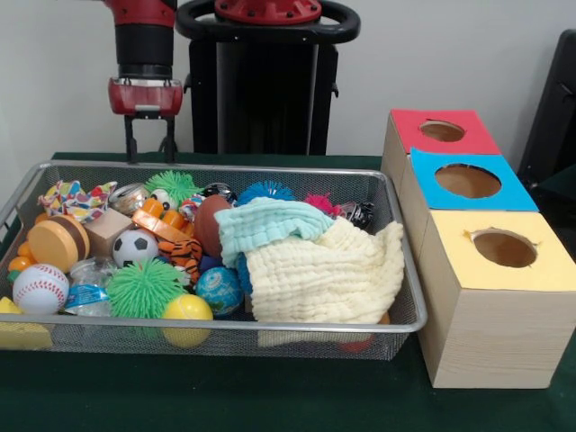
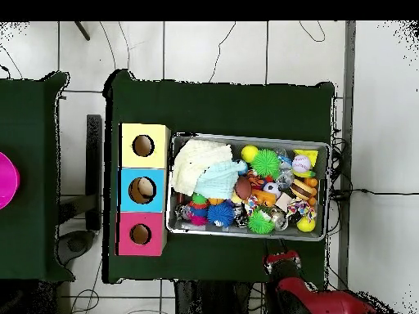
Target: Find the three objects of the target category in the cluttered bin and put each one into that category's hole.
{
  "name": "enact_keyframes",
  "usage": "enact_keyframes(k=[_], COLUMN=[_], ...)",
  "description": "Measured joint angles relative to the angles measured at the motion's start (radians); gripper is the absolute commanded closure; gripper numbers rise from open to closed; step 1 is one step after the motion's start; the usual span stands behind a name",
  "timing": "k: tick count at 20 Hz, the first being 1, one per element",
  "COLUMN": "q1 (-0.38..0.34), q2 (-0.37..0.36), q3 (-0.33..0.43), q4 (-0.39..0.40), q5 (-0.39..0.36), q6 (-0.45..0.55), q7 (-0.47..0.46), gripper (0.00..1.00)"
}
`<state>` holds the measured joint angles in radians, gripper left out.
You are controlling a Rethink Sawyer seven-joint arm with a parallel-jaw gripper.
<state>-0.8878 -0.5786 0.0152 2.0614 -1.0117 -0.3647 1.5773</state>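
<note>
Here both views show the end effector [image 1: 149, 140] released, empty, above the bin's [image 1: 225, 325] far rim. Overhead, the cream cloth [image 2: 190, 162] and teal cloth [image 2: 219, 180] lie at the bin's end nearest the yellow-topped hole [image 2: 143, 145].

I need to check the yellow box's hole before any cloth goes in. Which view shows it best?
The overhead view: it looks straight down the hole, showing its full round outline in the yellow top. The front view shows the hole only as a flattened oval with ragged edges.
</note>
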Motion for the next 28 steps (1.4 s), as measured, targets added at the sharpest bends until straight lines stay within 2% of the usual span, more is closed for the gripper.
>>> enact_keyframes(k=[2, 10, 12, 13, 16, 22, 28], q1=[-0.044, -0.117, -0.143, -0.162, -0.182, -0.179, -0.149], q2=[-0.01, -0.063, -0.077, -0.082, -0.081, -0.081, -0.081], q3=[0.042, 0.161, 0.206, 0.239, 0.28, 0.321, 0.324], q4=[0.014, 0.017, 0.017, 0.017, 0.017, 0.008, -0.011], q5=[0.0, 0.006, 0.029, 0.059, 0.112, 0.197, 0.201], q6=[0.014, 0.034, 0.081, 0.136, 0.237, 0.398, 0.411], q7=[0.0, 0.0, 0.0, 0.0, 0.0, 0.0, 0.0], gripper=[0.0, 0.0, 0.0, 0.0, 0.0, 0.0, 0.0])
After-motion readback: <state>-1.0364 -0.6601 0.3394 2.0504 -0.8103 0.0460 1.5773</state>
